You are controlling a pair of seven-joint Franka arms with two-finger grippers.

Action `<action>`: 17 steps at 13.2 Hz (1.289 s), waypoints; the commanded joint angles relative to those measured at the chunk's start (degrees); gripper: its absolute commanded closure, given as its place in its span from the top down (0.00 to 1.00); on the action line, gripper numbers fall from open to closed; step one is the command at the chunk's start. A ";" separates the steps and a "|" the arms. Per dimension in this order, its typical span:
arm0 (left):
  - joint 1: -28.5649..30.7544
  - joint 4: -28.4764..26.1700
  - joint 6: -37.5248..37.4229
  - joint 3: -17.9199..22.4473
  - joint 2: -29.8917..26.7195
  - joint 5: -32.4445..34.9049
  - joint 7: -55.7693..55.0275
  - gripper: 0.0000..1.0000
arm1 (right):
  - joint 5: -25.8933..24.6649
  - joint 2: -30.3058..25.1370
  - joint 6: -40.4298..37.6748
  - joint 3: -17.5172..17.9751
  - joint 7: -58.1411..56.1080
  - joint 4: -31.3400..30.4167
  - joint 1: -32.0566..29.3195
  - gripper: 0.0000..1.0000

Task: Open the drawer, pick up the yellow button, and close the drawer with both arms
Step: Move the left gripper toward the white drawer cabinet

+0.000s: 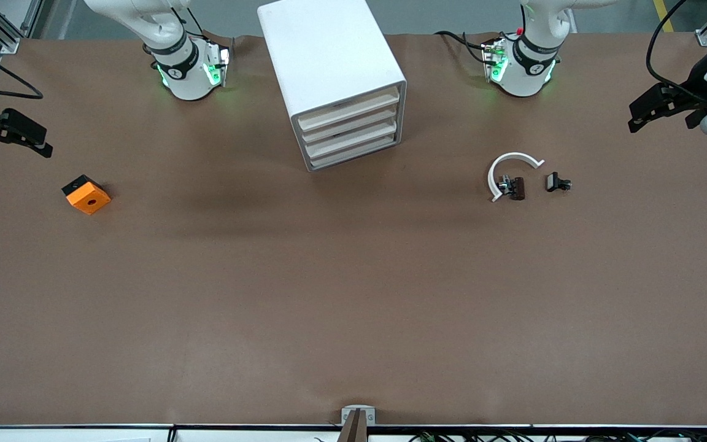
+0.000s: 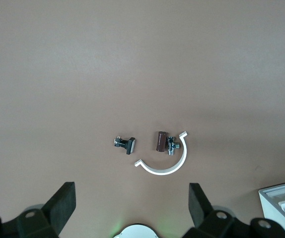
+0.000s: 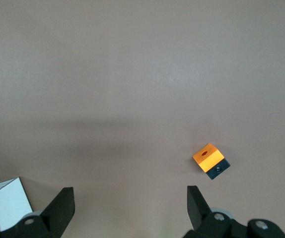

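Note:
The white cabinet [image 1: 329, 67] stands between the two arm bases. Its four cream drawer fronts are all shut, and the highest one is the drawer [image 1: 348, 110]. The button is hidden. My left gripper [image 1: 661, 123] hangs open and empty over the left arm's end of the table; in the left wrist view [image 2: 131, 203] its fingers [image 2: 63, 203] stand wide apart. My right gripper [image 1: 21, 152] hangs open and empty over the right arm's end; it also shows in the right wrist view [image 3: 130, 206].
An orange square block [image 1: 86, 194] with a black hole lies toward the right arm's end, also in the right wrist view [image 3: 211, 160]. A white half-ring [image 1: 510, 162], a brown clip [image 1: 516, 188] and a black clip [image 1: 556, 182] lie toward the left arm's end.

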 commanded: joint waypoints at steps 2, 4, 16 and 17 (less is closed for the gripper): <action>0.11 2.12 -1.27 0.02 1.55 -0.58 0.23 1.00 | -1.19 0.25 -0.16 0.41 -1.03 1.49 -0.86 1.00; 0.11 4.66 -1.19 0.02 5.14 -0.58 0.14 1.00 | -1.28 0.16 -0.16 0.41 1.94 2.27 -0.94 1.00; -6.29 11.52 3.47 -1.04 30.98 -5.23 -37.33 1.00 | -1.20 0.34 -0.16 0.41 2.66 2.72 -0.94 1.00; -8.05 12.31 3.47 -1.13 32.83 -5.32 -42.70 1.00 | -1.28 0.25 -0.16 0.41 2.66 2.72 -0.94 1.00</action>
